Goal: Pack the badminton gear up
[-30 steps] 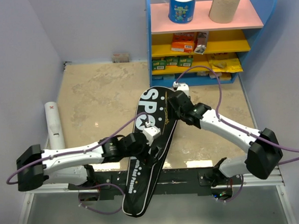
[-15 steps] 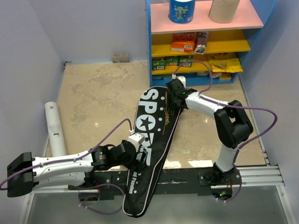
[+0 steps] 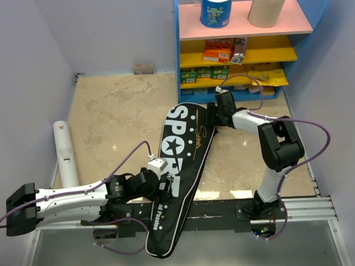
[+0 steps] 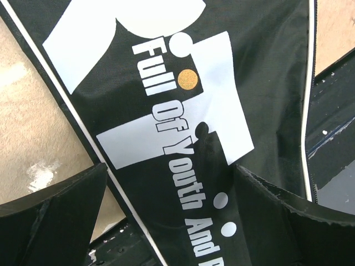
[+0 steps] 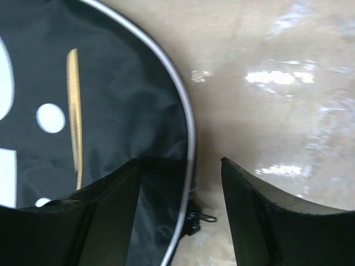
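Note:
The black racket-shaped cover point(image 3: 181, 150) lettered "SPORT" lies slanted across the table, its narrow end hanging over the near edge. My left gripper point(image 3: 166, 186) is open just above the cover's neck; in the left wrist view point(image 4: 172, 221) its fingers straddle the "Full Of Youth And" lettering point(image 4: 177, 149). My right gripper point(image 3: 216, 115) is open at the cover's upper right rim; in the right wrist view point(image 5: 180, 210) the white piping and a zipper pull point(image 5: 202, 217) lie between its fingers. A long white tube point(image 3: 64, 150) lies at the left edge. Rackets and shuttlecocks are out of view.
A blue shelf unit point(image 3: 177, 45) stands at the back right, with paper rolls point(image 3: 217, 8) on top and yellow and orange packets point(image 3: 218, 50) below. A black rail point(image 3: 227, 210) runs along the near table edge. A small object point(image 3: 143, 68) sits against the back wall.
My right gripper moved off the cover's top to its upper right rim. My left gripper slid down and left along the cover toward its neck.

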